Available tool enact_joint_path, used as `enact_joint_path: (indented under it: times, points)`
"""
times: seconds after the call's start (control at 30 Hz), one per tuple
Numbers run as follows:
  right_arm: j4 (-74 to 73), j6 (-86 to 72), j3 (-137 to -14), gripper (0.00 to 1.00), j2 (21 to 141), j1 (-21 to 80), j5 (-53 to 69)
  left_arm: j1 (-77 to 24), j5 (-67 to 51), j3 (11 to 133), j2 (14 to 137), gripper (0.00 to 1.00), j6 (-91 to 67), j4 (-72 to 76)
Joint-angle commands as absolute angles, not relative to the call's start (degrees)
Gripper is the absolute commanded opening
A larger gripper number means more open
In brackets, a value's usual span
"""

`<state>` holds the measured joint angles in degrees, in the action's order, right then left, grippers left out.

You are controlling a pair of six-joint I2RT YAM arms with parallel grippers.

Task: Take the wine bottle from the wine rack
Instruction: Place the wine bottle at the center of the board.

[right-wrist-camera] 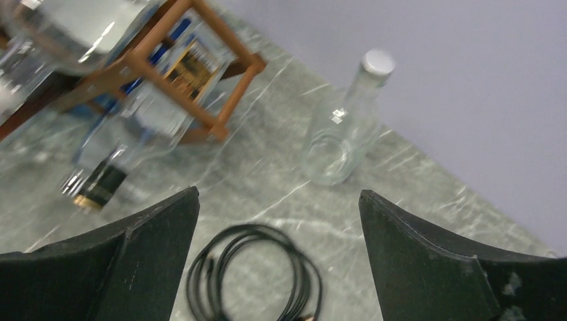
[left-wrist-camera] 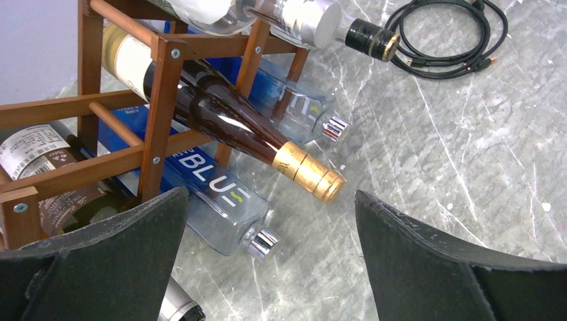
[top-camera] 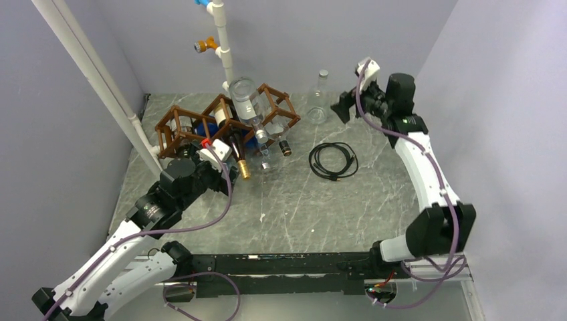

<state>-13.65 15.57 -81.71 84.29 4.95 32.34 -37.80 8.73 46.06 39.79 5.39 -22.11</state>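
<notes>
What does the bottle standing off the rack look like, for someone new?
Find the brown wooden wine rack at the back of the table. Right of it, behind the coiled black cable, stands a clear glass bottle with a silver cap. It alone stands upright; the other bottles lie in the rack.

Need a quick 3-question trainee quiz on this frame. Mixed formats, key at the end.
1. True or false: the clear bottle stands upright on the table, off the wine rack.
2. What lies on the table near that bottle? A) a coiled black cable B) a sponge C) a cup
3. Fill in: the dark bottle with the gold cap lies in the rack, right in front of the open ___ gripper.
Key: 1 true; 2 A; 3 left, the left gripper.
</notes>
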Motion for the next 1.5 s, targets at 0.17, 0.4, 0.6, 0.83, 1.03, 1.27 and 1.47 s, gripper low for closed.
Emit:
enact_joint_path:
  times: [0.17,0.4,0.6,0.83,1.03,1.27,1.47]
  points:
    - [-10.01,18.88,-55.88,0.96,59.59,4.59,42.76,-37.46,7.19,44.83,38.23,0.99,5.75,-19.87]
    - [1.48,8.29,-41.52,1.00,47.05,-5.45,54.65,-37.49,6.45,44.11,36.91,1.00,-6.78,-20.45]
    - [2.33,6.04,-40.28,1.00,44.48,-7.82,58.67,-37.53,7.57,41.97,36.21,1.00,-19.84,-21.63]
    - [0.82,7.13,-40.93,1.00,45.40,-8.23,57.66,-37.52,9.25,42.25,35.19,0.99,-31.48,-22.32]
    - [0.18,7.56,-41.60,1.00,47.01,-9.25,57.78,-37.53,8.97,43.54,36.40,0.99,-36.19,-23.44]
    - [-4.19,8.26,-43.33,1.00,50.30,-11.86,58.80,-37.53,11.12,47.62,40.92,0.99,-41.41,-26.76]
    - [-6.69,8.25,-44.70,1.00,53.36,-14.73,61.02,-37.50,13.83,53.43,45.38,0.99,-43.49,-28.79]
